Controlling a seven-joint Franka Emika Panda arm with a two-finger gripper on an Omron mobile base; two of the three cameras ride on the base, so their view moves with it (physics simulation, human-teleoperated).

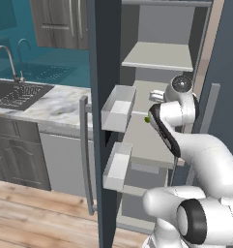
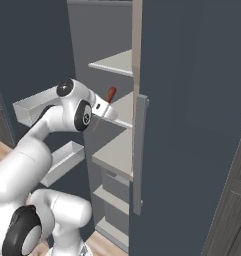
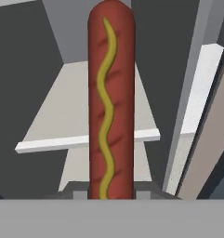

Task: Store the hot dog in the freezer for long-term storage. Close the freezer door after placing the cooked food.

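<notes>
**Hot dog in the grip, held in the open freezer**

Left to right in the left base view: the sink (image 1: 14, 94) and marble surface (image 1: 55, 104) sit well off to the left. Next comes the freezer door (image 1: 104, 72), swung open edge-on, with two white bins (image 1: 117, 109) on its inner side. Right of that are the pale shelves (image 1: 159, 57) of the freezer (image 1: 166, 29), and the arm reaches in at middle shelf height. A small green fruit (image 1: 147, 119) lies on a shelf just beside the wrist.

In the right base view the end effector (image 2: 106, 106) is clenched on the hot dog (image 2: 110, 94). The sausage sticks up and forward out of the fingertips, its free end tilted toward the freezer's interior. It hangs in the air above a shelf and, as far as I can tell, rests on none.

Hand view: the hot dog (image 3: 110, 100) lies across the end effector's pointing axis, sticking up out of the grip. Its near end is pinched at the bottom and a wavy mustard line runs its length. Behind it a shelf front edge (image 3: 88, 142) crosses the view.

Judgement: the coming move turns on that shelf lying ahead of and below the sausage tip. The long axis points up across the grip, but a short push forward and down should place it.

No brands, labels or readable writing anywhere.
</notes>
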